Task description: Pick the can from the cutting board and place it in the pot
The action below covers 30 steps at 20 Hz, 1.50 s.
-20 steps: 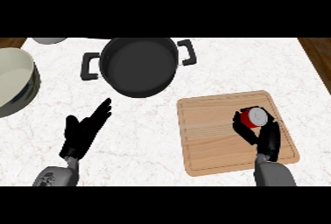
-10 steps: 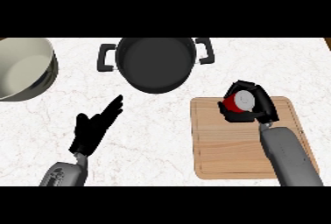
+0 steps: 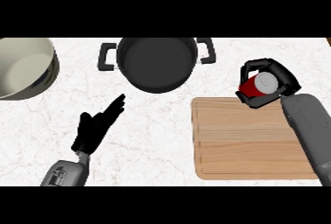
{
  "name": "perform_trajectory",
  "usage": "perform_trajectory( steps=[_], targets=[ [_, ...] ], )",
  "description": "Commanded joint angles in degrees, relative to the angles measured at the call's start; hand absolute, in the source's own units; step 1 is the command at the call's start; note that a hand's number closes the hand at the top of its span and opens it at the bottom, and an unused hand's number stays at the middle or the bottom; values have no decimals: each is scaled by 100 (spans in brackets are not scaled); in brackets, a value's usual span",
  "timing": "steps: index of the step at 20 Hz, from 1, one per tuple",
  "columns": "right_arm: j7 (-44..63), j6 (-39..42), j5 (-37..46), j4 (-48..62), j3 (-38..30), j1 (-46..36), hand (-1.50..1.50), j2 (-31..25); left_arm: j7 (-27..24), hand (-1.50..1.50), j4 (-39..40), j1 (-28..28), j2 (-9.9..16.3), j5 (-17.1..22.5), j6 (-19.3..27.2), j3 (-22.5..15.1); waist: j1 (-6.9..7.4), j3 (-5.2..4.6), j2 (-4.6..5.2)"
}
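Observation:
A red can [image 3: 258,85] with a silver top is held in my right hand [image 3: 280,82], whose fingers and thumb curl round it. The can hangs just past the far edge of the wooden cutting board [image 3: 249,140], to the right of the pot. The black pot [image 3: 157,62] with two side handles stands at the back middle of the white marble counter, its inside bare. My left hand [image 3: 97,127] rests open at the lower left, fingers pointing up toward the pot.
A large cream bowl [image 3: 22,66] sits at the back left, cut off by the view's edge. The counter's back edge is out of view behind the pot.
My right hand has carried the can off the board, away from me and upward in the view, nearer the pot's right handle. The left hand has kept its pose.

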Motion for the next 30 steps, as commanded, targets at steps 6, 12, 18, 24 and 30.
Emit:
perform_trajectory(
  steps=[6, 12, 18, 24, 30],
  targets=[
    [-1400, -432, 897, 1428, 203, -1375, 150, -200, 20, 0, 178, -110, -2, 41, -11, 132, -122, -13, -32],
    [-1079, -623, 1219, 2214, 234, -2558, 150, -32, -148, 0, 205, 81, -75, -60, 64, 100, -213, -24, -75],
    [-407, -848, 1519, 2565, 378, -3542, 150, 529, -188, 0, 229, 191, -34, -182, 106, 101, -265, -32, -101],
    [282, -1387, 2010, 2910, 716, -4161, 150, 1279, -83, 0, 109, 91, -43, -106, -25, 84, -204, -36, -79],
    [401, -1707, 2472, 3177, 1029, -4423, 150, 1650, -8, 0, 146, -120, -52, -96, 86, 254, -248, -38, -75]
  ],
)
